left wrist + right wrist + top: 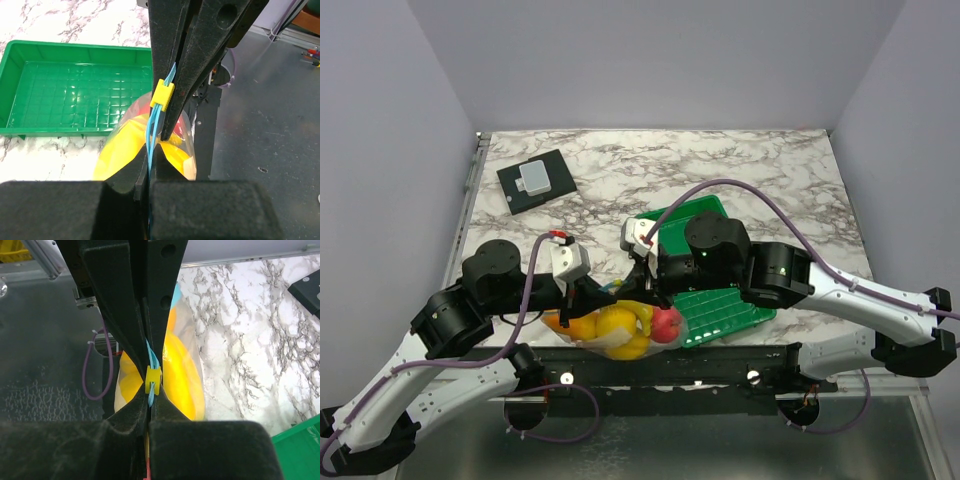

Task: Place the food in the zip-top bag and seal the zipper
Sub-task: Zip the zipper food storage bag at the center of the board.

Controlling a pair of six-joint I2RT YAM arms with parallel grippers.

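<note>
The left gripper (150,172) and right gripper (150,407) pinch the zipper (154,125) — food (615,330) seemingly bagged.

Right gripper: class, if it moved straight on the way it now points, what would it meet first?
The right gripper would first meet the slider on the zipper, right at its fingertips; just beyond, probably, the left gripper facing it.

Marble-veined tabletop (720,165); plain pale walls (650,60) on three sides; even light.
</note>
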